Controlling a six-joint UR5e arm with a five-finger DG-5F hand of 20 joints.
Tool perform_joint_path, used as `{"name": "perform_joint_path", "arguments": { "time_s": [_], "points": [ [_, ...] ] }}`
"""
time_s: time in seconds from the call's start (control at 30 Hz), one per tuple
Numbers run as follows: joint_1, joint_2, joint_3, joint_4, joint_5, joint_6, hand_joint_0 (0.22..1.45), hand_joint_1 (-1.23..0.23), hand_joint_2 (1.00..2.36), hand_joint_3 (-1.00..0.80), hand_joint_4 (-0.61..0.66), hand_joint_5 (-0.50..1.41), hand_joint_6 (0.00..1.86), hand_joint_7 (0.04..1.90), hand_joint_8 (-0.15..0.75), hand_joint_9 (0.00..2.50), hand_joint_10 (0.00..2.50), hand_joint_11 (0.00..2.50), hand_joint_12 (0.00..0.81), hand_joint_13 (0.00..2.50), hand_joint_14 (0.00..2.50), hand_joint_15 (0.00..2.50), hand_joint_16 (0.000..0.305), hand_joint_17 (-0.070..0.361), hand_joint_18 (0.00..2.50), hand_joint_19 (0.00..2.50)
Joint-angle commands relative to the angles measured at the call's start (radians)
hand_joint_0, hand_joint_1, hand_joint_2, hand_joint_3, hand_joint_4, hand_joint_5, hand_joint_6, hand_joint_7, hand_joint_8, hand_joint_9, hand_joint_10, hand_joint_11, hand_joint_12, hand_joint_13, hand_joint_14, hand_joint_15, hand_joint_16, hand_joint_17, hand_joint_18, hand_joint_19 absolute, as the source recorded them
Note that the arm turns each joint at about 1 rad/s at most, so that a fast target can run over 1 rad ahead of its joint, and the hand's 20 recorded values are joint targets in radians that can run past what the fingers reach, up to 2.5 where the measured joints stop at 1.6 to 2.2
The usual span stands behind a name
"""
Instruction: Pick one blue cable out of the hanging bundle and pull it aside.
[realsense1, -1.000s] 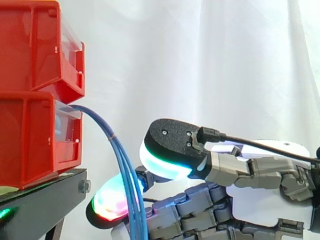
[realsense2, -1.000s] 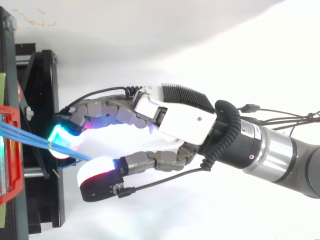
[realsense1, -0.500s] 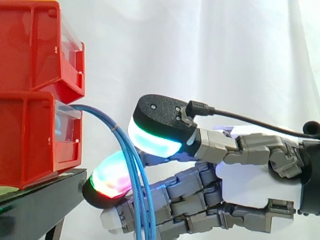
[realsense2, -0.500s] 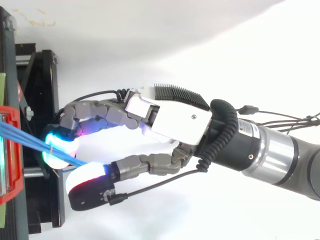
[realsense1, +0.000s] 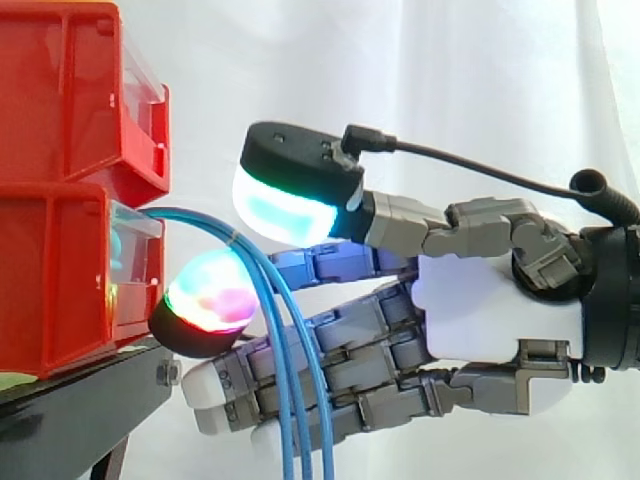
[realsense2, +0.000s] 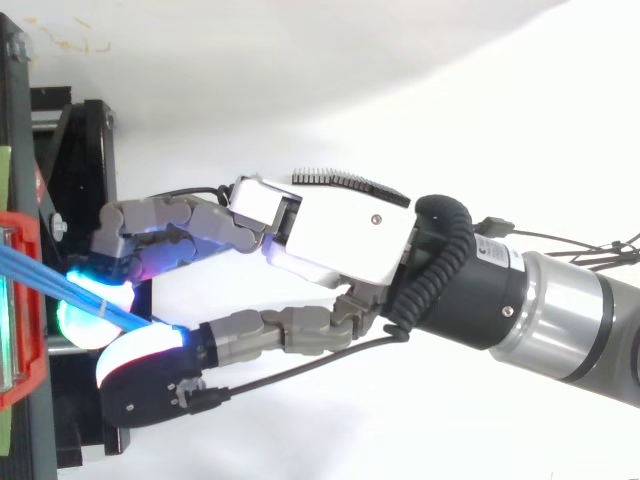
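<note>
A bundle of thin blue cables (realsense1: 200, 219) comes out of the lower red bin (realsense1: 60, 280), arcs over and hangs down in front of the stand. In the top view the cables (realsense2: 50, 283) run from the bin toward the hand (realsense2: 340, 230). The hand (realsense1: 490, 310) reaches in from the right with its fingers nearly straight. The strands hang across the front of the fingers, just right of a fingertip pad (realsense1: 205, 305) glowing green and red. The thumb pad (realsense1: 285, 205) sits above the cables, apart from the fingers. I see no strand pinched.
A second red bin (realsense1: 70, 100) is stacked on the lower one. Both rest on a black stand (realsense1: 80, 400) at the left, close to the fingertips. The white curtain hangs behind, with free room to the right of the cables.
The hand has moved left toward the bins and risen. Its fingers now reach past the hanging cables, and the thumb has lifted above them. The strands have spread slightly.
</note>
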Motion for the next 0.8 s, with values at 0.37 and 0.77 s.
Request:
{"name": "perform_joint_path", "arguments": {
  "time_s": [0.37,0.77],
  "points": [
    [-0.001,0.0,0.007,-0.049,-0.005,0.069,0.7,-0.9,1.01,-0.37,-0.07,-0.19,0.89,0.73,0.231,0.69,0.01,0.35,0.331,0.47,0.01,0.18,0.041,0.092,0.47,0.32],
    [-0.001,0.0,0.007,-0.05,-0.005,0.124,0.51,-0.46,1.0,-0.5,0.07,-0.14,0.84,0.82,0.28,0.83,0.01,0.38,0.355,0.54,0.01,0.27,0.04,0.091,0.47,0.41]
  ]
}}
